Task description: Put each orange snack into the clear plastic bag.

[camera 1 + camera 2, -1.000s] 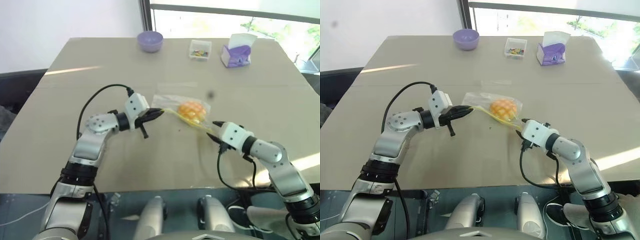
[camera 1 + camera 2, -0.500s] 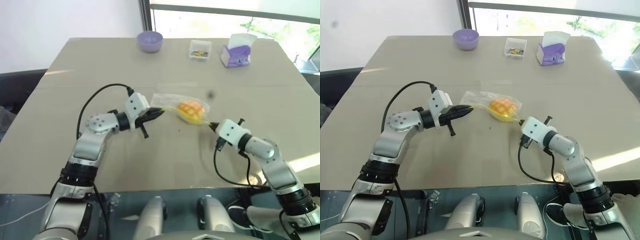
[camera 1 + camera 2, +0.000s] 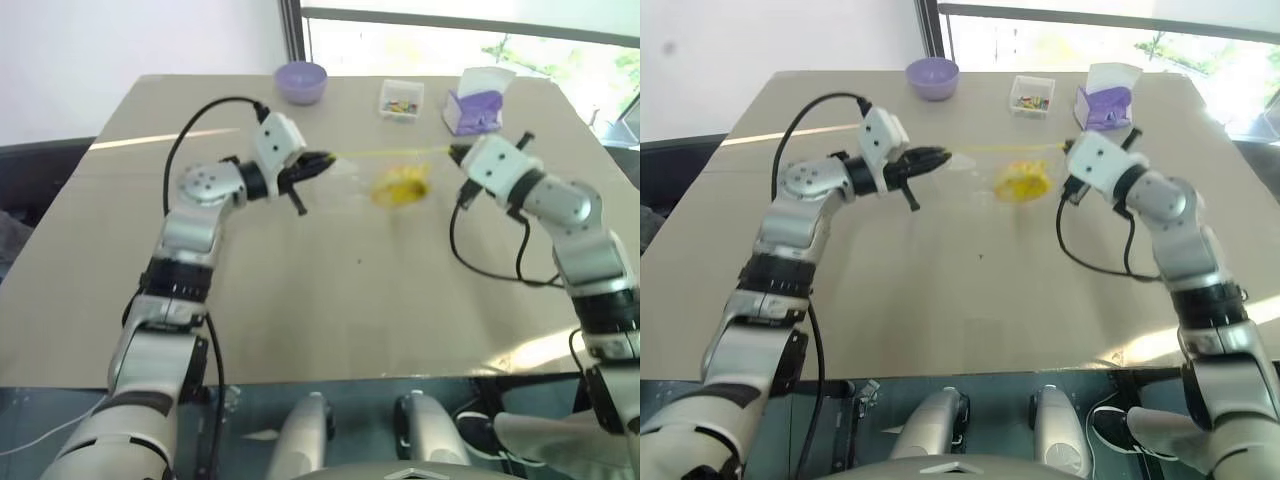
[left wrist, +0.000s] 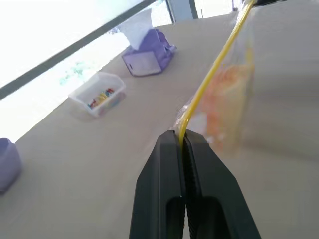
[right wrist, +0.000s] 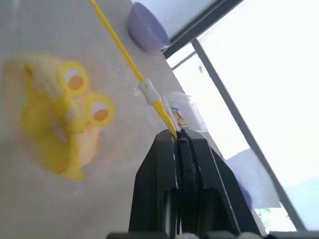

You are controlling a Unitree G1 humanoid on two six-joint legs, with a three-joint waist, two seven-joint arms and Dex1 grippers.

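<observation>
Clear plastic bag (image 3: pixel 385 172) with orange snack (image 3: pixel 400 187), now lifted off table (image 3: pixel 330 300), both tools, left (image 3: pixel 322 160) and right (image 3: pixel 455 152), pinching its yellow strip.

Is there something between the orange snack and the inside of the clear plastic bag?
Nothing visible stands in the way. The orange snack already hangs inside the clear plastic bag, which the left claw and right claw hold up by the yellow seal strip, each shut on one end.
</observation>
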